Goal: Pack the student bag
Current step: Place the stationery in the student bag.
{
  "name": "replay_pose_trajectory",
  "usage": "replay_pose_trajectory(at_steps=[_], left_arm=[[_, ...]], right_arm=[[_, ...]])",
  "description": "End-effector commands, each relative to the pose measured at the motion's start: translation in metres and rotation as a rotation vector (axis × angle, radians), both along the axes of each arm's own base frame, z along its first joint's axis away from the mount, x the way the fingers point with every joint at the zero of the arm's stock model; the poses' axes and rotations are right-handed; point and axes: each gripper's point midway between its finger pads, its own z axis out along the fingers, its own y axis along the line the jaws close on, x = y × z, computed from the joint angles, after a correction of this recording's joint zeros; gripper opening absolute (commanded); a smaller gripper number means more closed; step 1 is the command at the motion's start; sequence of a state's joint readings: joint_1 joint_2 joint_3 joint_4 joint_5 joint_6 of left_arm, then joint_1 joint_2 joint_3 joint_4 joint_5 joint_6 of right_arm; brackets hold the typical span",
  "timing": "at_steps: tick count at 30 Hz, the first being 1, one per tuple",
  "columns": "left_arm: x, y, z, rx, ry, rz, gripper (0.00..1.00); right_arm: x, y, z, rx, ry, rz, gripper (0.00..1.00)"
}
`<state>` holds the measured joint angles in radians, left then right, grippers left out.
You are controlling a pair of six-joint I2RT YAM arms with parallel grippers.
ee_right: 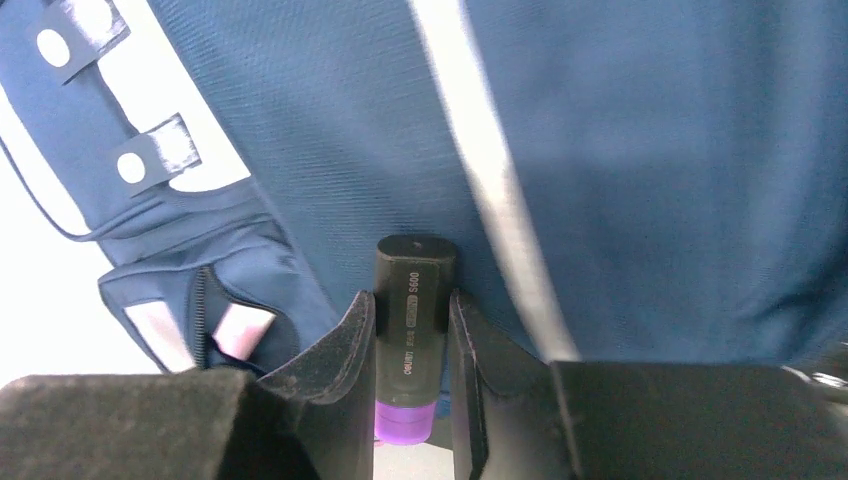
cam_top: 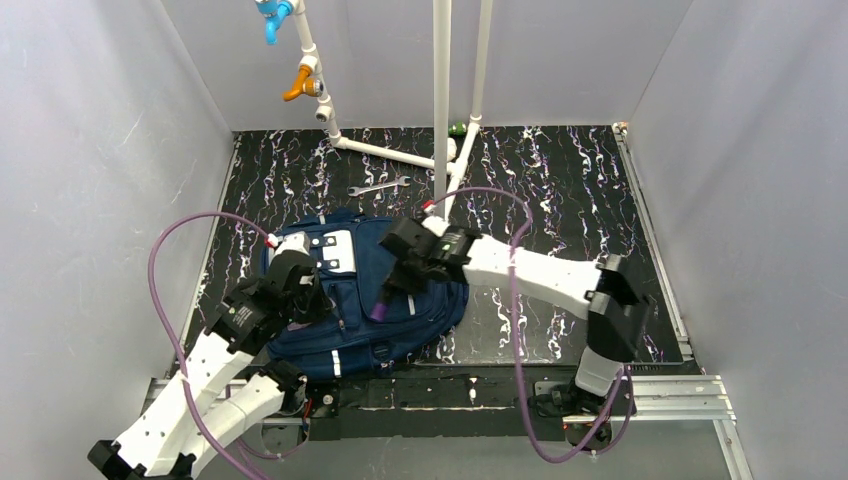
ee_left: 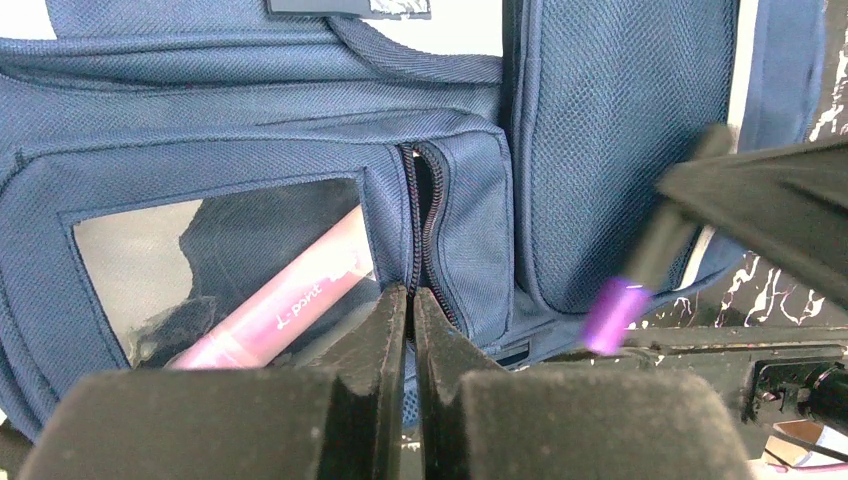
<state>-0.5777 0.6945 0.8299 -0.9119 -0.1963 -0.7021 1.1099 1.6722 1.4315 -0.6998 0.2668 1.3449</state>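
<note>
While the left gripper [ee_left: 411,300] pinches shut at the pocket zip [ee_left: 425,215] on the student bag [cam_top: 420,320] — lying flat toward the near edge of the table [cam_top: 580,190] — the right gripper [ee_right: 412,305] clamps a purple-ended marker [ee_right: 413,275]; line it up with that gap, then slide it in slowly.

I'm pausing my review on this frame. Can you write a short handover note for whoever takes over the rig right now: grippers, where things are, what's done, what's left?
The left gripper is shut at the lower end of the open pocket zip. I cannot tell whether it pinches pull or fabric.
The right gripper is shut on a black marker with a purple end, held over the backpack.
The backpack lies flat on the table before the arms.
Done: a pink pen is in the windowed pocket.
Left: probably slide the marker through the zip opening, then close it.
</note>
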Motion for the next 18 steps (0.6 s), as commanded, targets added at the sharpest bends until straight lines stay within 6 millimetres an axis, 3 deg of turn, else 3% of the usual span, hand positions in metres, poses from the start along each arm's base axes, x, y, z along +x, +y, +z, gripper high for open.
replay_pose_trajectory(at_steps=[1,6,12,18], left_arm=[[0.012,-0.016,0.016,-0.106,-0.121,-0.032,0.0],[0.012,-0.017,0.015,-0.133,-0.156,-0.039,0.0],[0.012,-0.016,0.022,-0.151,-0.216,-0.052,0.0],[0.014,-0.015,0.025,-0.151,-0.236,-0.051,0.0]], right_arm=[[0.006,0.056,0.027,0.147,-0.007,-0.076,0.01],[0.012,0.081,0.017,0.147,-0.009,-0.133,0.01],[0.023,0.097,0.017,0.095,-0.075,-0.189,0.01],[0.011,0.113,0.01,0.028,-0.1,-0.167,0.01]])
